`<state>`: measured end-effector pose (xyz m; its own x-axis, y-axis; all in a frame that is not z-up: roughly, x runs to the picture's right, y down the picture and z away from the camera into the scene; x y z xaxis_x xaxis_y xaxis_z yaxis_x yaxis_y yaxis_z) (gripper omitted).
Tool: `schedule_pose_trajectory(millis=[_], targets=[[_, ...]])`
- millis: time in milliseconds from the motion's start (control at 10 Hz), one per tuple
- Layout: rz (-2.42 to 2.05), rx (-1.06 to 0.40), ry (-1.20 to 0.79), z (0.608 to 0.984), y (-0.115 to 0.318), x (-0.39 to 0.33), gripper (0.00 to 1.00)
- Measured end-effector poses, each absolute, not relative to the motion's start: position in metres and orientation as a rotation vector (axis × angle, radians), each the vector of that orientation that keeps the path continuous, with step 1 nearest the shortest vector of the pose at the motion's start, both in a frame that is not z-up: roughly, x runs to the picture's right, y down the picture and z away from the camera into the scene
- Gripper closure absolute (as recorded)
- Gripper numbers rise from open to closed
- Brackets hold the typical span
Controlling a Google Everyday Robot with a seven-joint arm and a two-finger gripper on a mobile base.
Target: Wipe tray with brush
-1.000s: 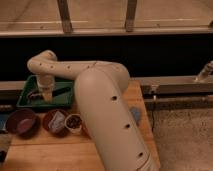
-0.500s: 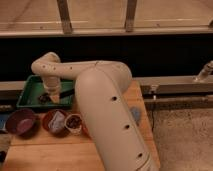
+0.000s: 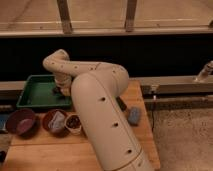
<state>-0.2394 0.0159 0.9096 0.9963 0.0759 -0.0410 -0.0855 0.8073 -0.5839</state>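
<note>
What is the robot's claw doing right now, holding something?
Gripper: down over the right end of the green tray, largely hidden by the arm; closed; whether it is holding a thin thing cannot be told.

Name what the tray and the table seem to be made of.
Tray: probably plastic, even matte green with a moulded sloping rim. Table: probably wood, warm tan, matte. The claw is at the tray's right end.

Left of centre, the arm (image 3: 102,107) hides most of the gripper (image 3: 63,90) above the tray (image 3: 35,95). We cannot distinguish the brush.
</note>
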Motion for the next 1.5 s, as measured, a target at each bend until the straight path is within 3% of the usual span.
schedule_pose_trajectory(millis=[700,1100,1500], targets=[[0.089,-0.527,-0.054,0.925,-0.011,-0.326,1.0],[-0.037,-0.535,-0.154,0.879,0.002,-0.357,1.0],[-0.105,-0.569,-0.18,0.831,0.024,-0.321,1.0]])
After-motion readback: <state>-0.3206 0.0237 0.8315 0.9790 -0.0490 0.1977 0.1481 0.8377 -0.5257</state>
